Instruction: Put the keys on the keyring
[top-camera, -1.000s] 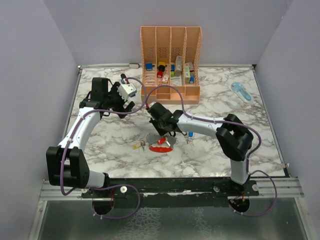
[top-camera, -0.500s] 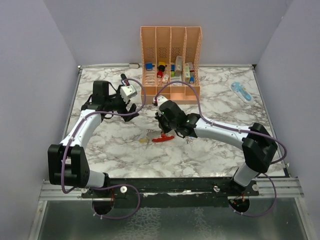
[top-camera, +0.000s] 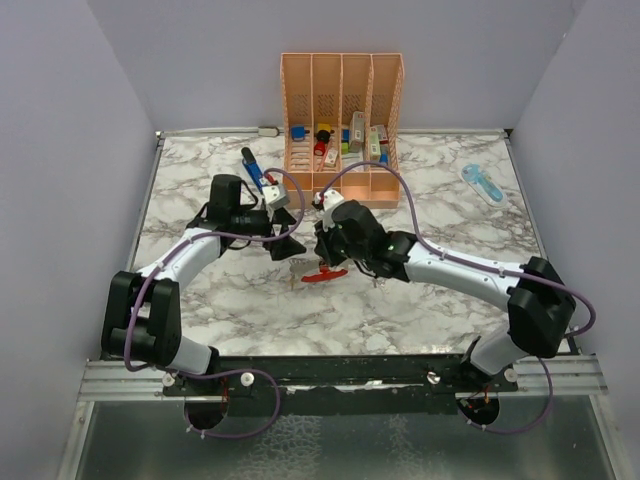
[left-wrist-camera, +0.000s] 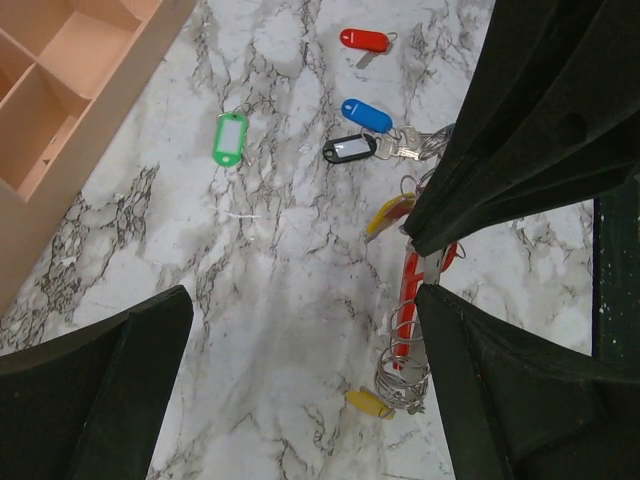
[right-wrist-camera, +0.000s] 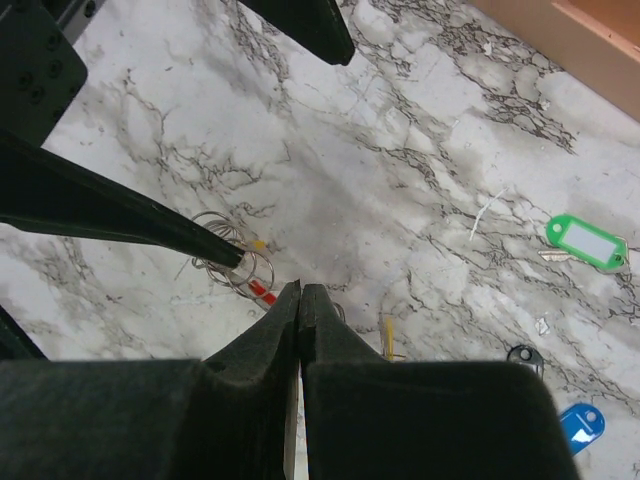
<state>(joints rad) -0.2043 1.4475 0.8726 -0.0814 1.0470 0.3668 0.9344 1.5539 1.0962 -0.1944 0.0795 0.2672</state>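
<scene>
The keyring is a thin red clip seen narrow edge up, with a bunch of fine wire rings at its lower end and a yellow key already hanging there. It is likely very light and stiff. It also looks smooth, so a pinch on it may let it twist or slide. The flat red body, away from the opening, looks like the best place to hold it, as that leaves the opening free.

The keys have coloured plastic heads: red, blue, black and green, with another yellow one close by the clip. They are probably light and hard, and because they lie flat they will be awkward to lift. The broad head is the part to take.

The keyring sits about mid-desk, slightly toward the near edge. The loose keys are spread to the right of it, with the green one nearest the organizer.

The right gripper is clenched. In the left wrist view its tips meet the top of the clip and seem to pinch it. Its own camera hides the contact.

The left gripper is spread wide and holds nothing. One finger reaches to just beside the wire rings.
</scene>
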